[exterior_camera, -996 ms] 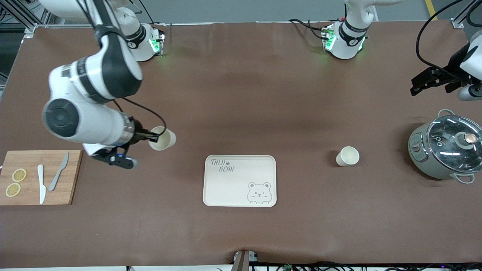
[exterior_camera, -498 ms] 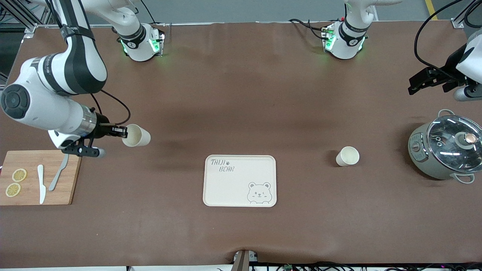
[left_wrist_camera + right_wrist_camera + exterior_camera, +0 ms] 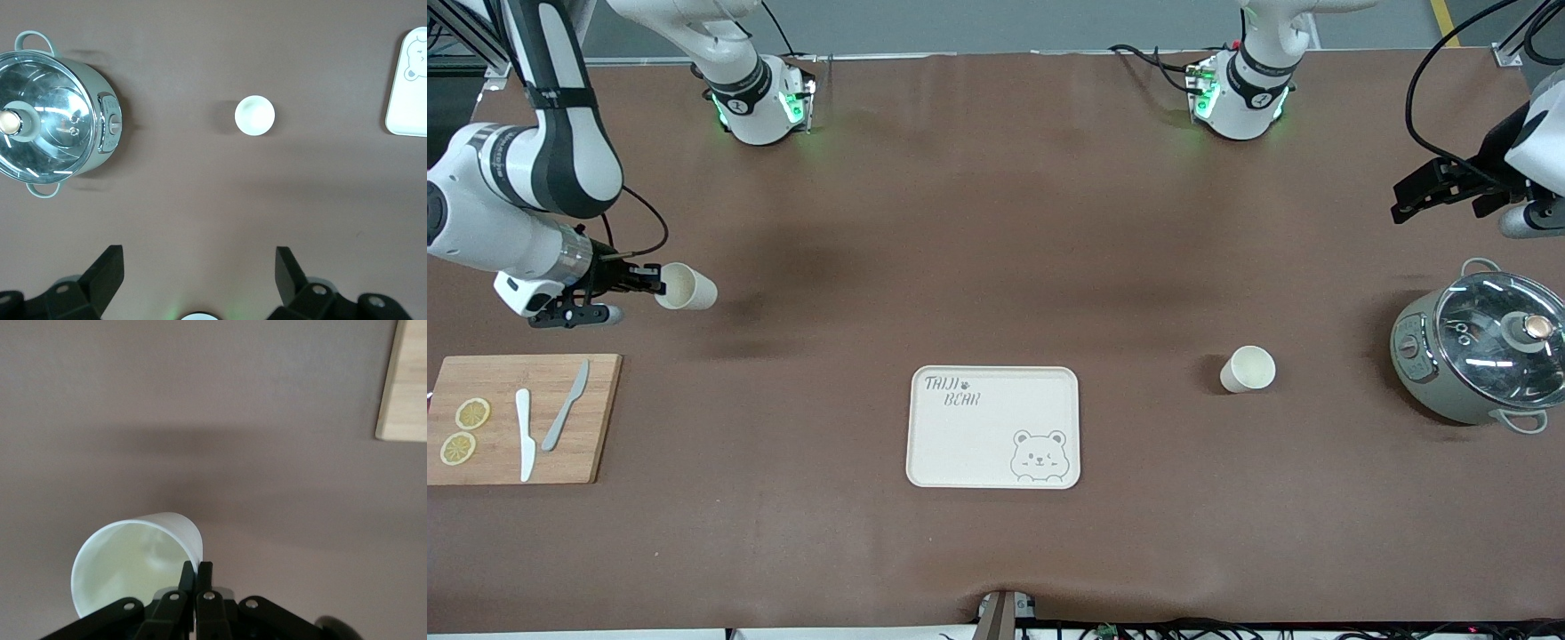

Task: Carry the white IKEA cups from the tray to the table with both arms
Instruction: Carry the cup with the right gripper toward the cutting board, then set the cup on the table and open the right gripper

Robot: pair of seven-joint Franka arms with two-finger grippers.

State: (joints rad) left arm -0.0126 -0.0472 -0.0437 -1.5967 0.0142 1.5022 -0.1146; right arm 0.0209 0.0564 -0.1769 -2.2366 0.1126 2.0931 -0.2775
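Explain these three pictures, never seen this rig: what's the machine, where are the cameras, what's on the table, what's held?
Two white robot arms are bolted along one table edge. One camera looks down from across the table; the other two ride on the wrists. The right gripper pinches one cup by its rim, in the air above bare table, fingers shut. The left gripper is open and empty, above the pot. The second cup stands between pot and tray. A board holds two knives and lemon slices.
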